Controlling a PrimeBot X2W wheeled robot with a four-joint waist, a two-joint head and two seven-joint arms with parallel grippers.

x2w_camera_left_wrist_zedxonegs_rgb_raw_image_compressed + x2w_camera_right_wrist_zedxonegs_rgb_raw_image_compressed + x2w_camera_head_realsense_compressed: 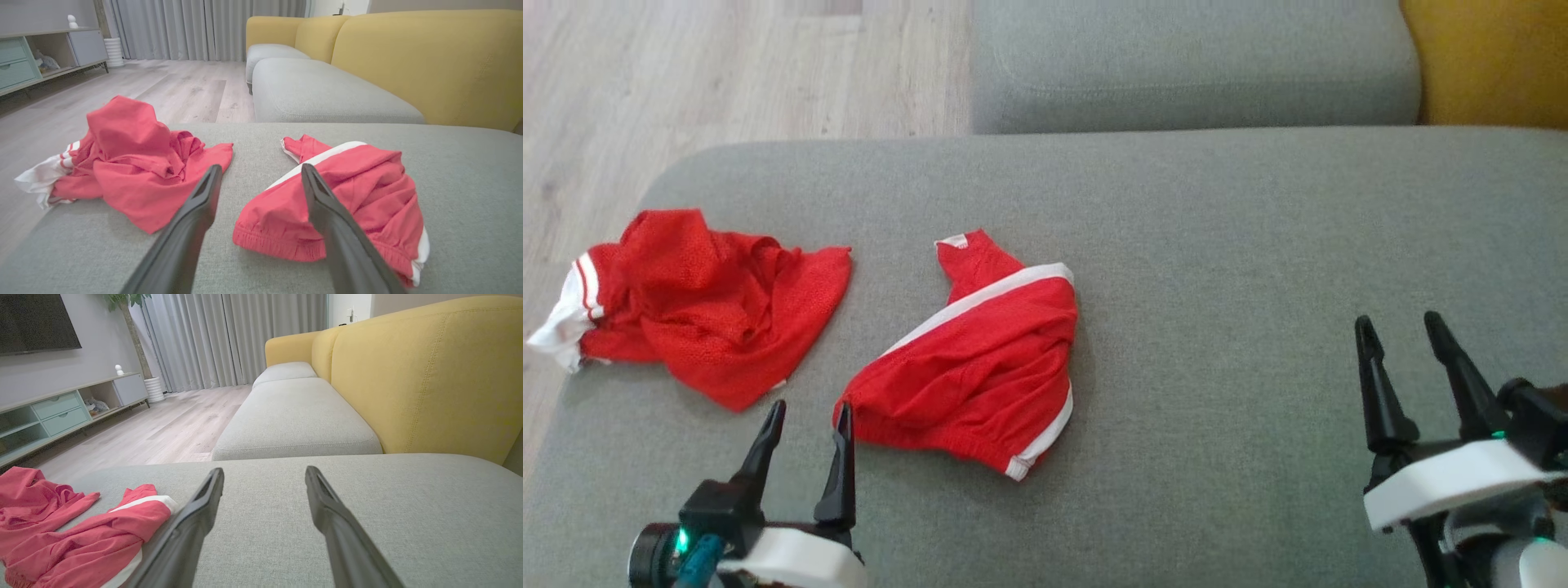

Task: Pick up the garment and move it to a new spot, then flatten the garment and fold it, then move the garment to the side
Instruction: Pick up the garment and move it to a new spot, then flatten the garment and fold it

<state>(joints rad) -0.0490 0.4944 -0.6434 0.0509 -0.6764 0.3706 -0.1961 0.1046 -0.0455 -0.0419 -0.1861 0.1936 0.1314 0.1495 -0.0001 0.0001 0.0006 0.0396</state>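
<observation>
Red shorts point(980, 359) lie crumpled on the grey sofa seat point(1217, 245) just beyond the left gripper point(812, 406), which like the right gripper point(1397, 318) stands spread and empty; fabric judged light and limp, best pinched at the elastic waistband point(278, 245).

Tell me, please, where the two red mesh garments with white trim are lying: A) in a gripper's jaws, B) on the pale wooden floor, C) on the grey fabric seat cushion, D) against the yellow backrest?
C: the crumpled red garment and the red shorts with a white side stripe both lie on the grey fabric seat cushion, while the left gripper and right gripper stand open, holding nothing.
</observation>
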